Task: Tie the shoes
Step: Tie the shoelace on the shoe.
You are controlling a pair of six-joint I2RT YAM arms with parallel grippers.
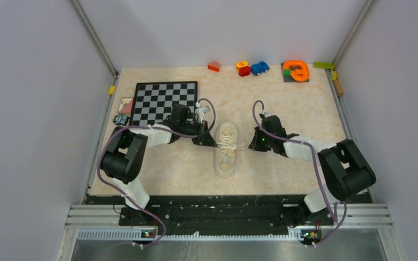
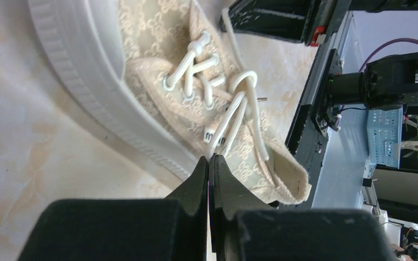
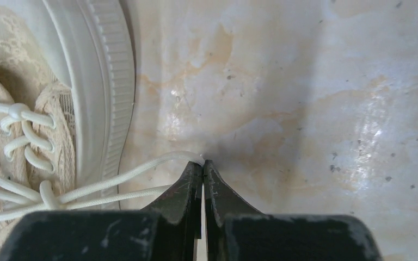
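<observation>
The shoe (image 1: pixel 226 157), a cream canvas sneaker with a pale sole, lies mid-table between both arms, its white laces (image 1: pixel 227 145) crossed at the middle. My left gripper (image 1: pixel 211 142) sits against the shoe's left side. In the left wrist view the gripper (image 2: pixel 209 159) is shut, with lace strands (image 2: pixel 238 106) running down into its tips over the shoe (image 2: pixel 158 60). My right gripper (image 1: pixel 253 145) is just right of the shoe. In the right wrist view the gripper (image 3: pixel 203 163) is shut on the bend of a lace loop (image 3: pixel 130 175), low over the table beside the sole (image 3: pixel 109 81).
A chessboard (image 1: pixel 163 100) lies behind the left arm, with cards (image 1: pixel 124 104) at its left edge. Along the back edge stand a red block (image 1: pixel 214 66), a blue toy car (image 1: pixel 259 68) and an orange piece on a grey pad (image 1: pixel 296 70). White walls enclose the table.
</observation>
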